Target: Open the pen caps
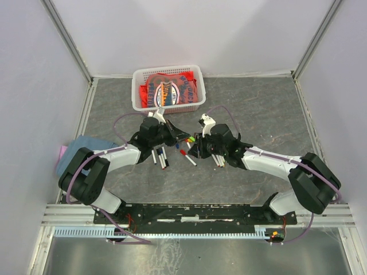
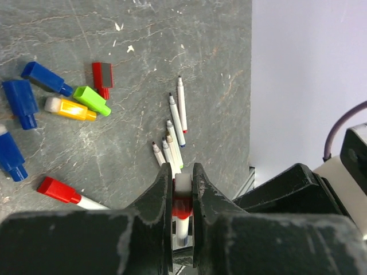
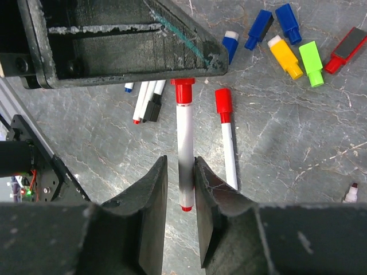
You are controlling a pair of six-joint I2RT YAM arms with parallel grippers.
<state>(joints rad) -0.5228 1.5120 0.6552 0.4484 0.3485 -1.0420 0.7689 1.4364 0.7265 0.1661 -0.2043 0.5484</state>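
Note:
My left gripper [image 2: 182,172] is shut on the red cap [image 2: 182,207] of a white-barrelled pen [image 3: 184,137]. In the top view the left gripper [image 1: 182,136] and the right gripper [image 1: 193,141] meet tip to tip at the table's middle. My right gripper [image 3: 180,163] has its jaws around the pen's barrel, slightly open, with a gap on the left side. Loose caps lie on the table: blue [image 2: 46,78], green [image 2: 92,100], yellow [image 2: 71,107], red [image 2: 102,74]. Several uncapped pens [image 2: 175,129] lie together. Another red-capped pen [image 3: 226,132] lies on the table.
A white basket [image 1: 140,97] with red and orange cloth stands at the back. A blue cloth [image 1: 86,146] lies at the left edge. More pens lie below the left gripper [image 1: 160,156] and the right gripper [image 1: 218,159]. Grey walls enclose the table.

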